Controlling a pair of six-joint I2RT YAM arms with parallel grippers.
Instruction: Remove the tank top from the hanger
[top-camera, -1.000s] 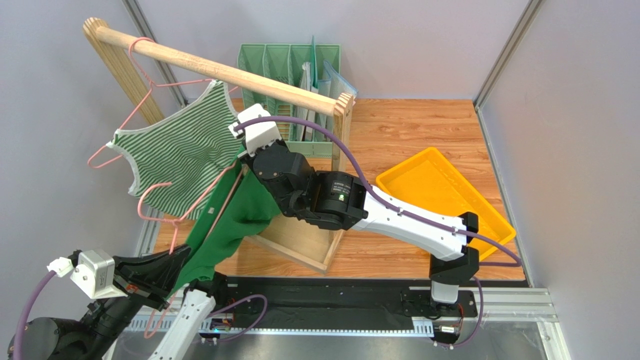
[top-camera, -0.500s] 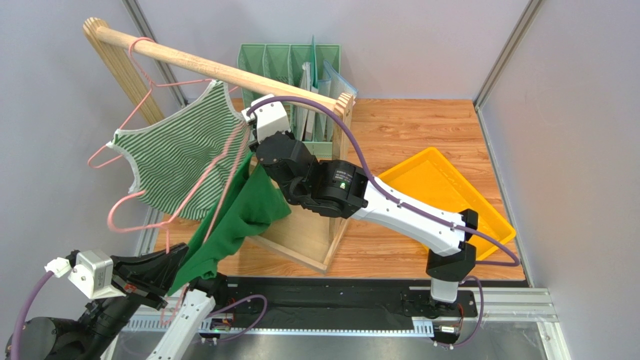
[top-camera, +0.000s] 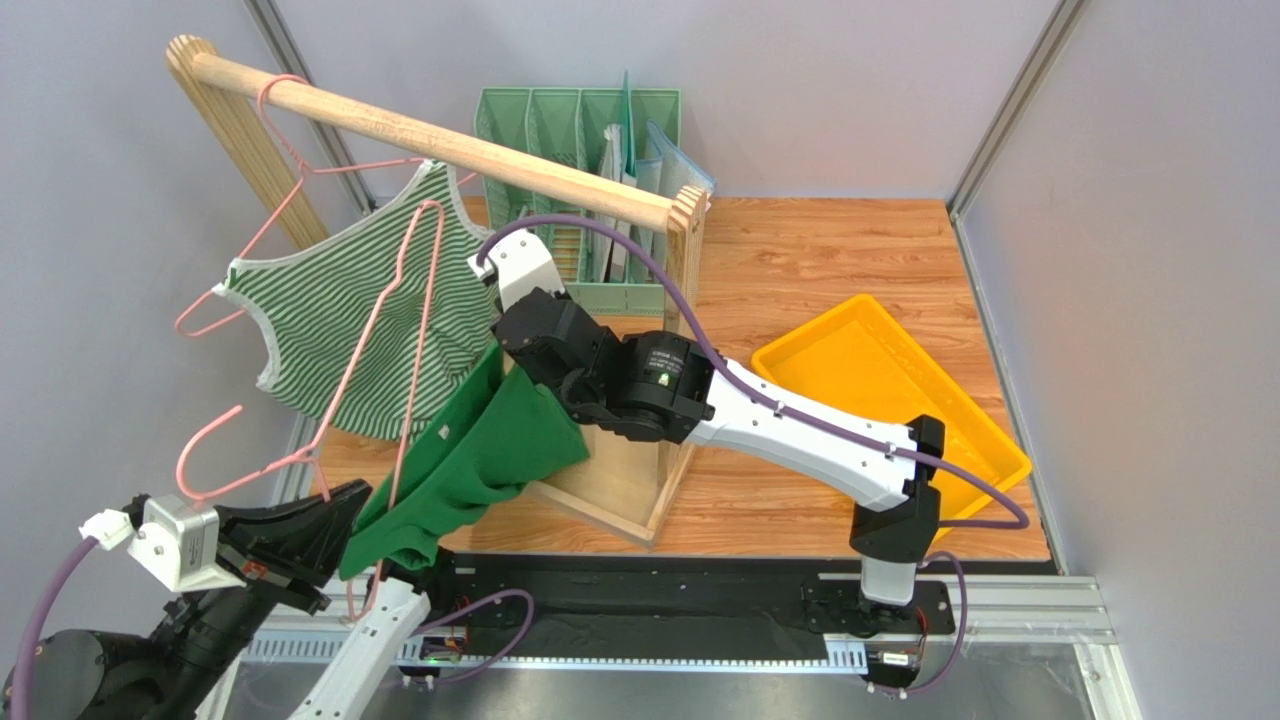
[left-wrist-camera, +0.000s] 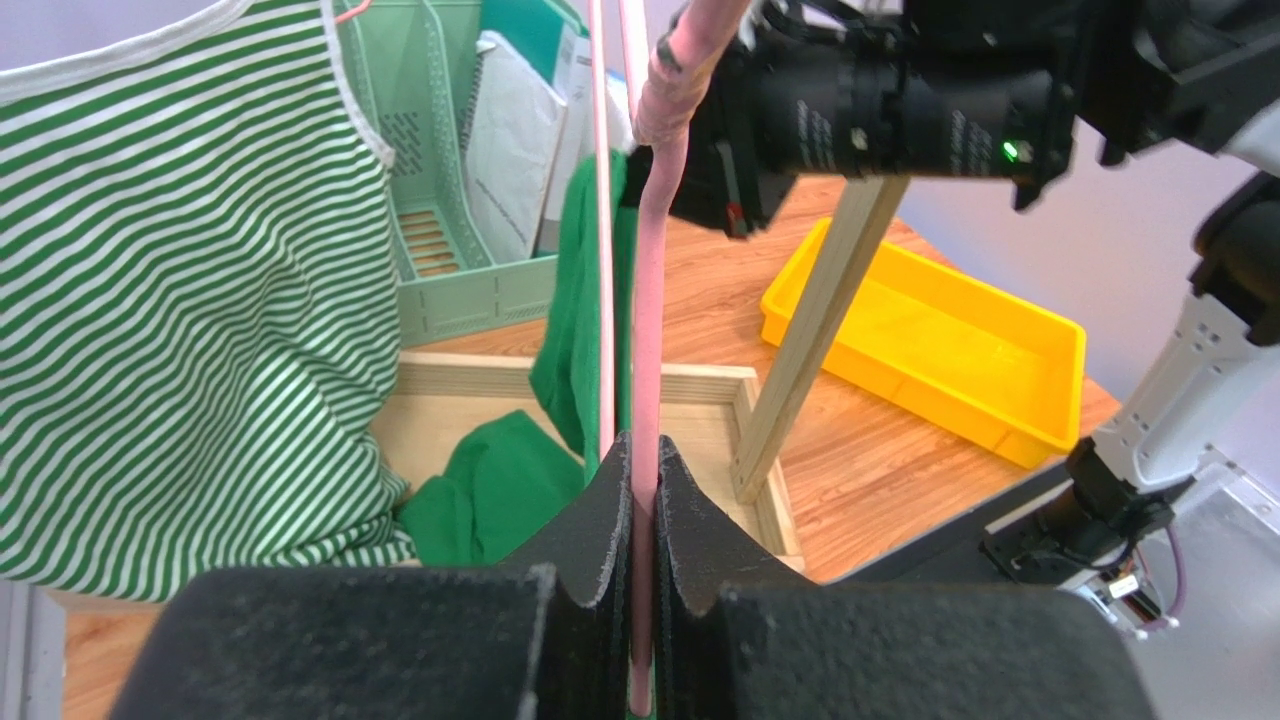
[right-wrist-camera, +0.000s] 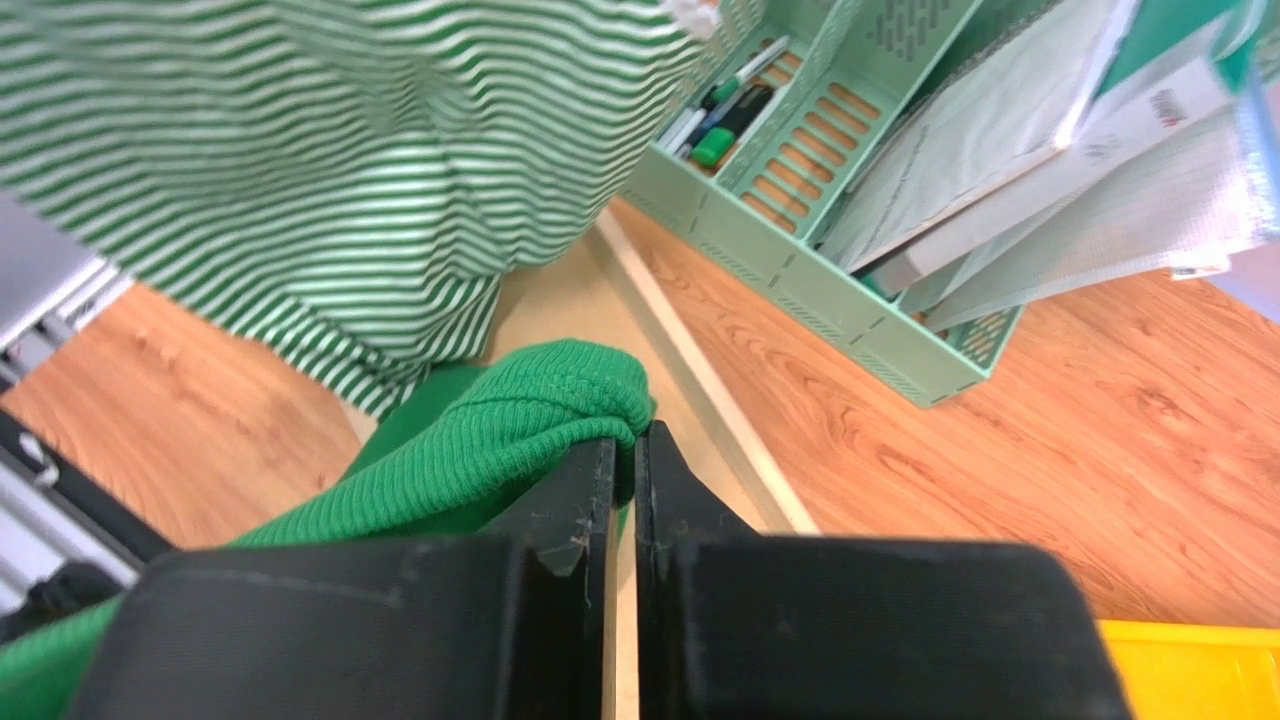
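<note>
My left gripper (left-wrist-camera: 643, 465) is shut on a wire of the pink hanger (left-wrist-camera: 649, 300), low at the near left (top-camera: 338, 528). The hanger (top-camera: 413, 323) slants up across a striped top. The solid green tank top (top-camera: 489, 443) hangs bunched between the two arms, over the wooden box. My right gripper (right-wrist-camera: 628, 443) is shut on a fold of its ribbed cloth (right-wrist-camera: 496, 420), and it sits at the top end of the cloth (top-camera: 508, 368). In the left wrist view green cloth (left-wrist-camera: 579, 300) hangs right beside the hanger's wires. Whether it still loops over them I cannot tell.
A green-and-white striped top (top-camera: 353, 308) hangs on a second pink hanger (top-camera: 278, 150) from the wooden rod (top-camera: 496, 158). Behind stands a mint file rack (top-camera: 579, 120). A yellow tray (top-camera: 864, 375) lies at the right. A shallow wooden box (top-camera: 639, 480) sits under the right arm.
The right gripper has come down and nearer with the green tank top. The pink hanger in the left gripper has swung up and left, out along the striped top.
</note>
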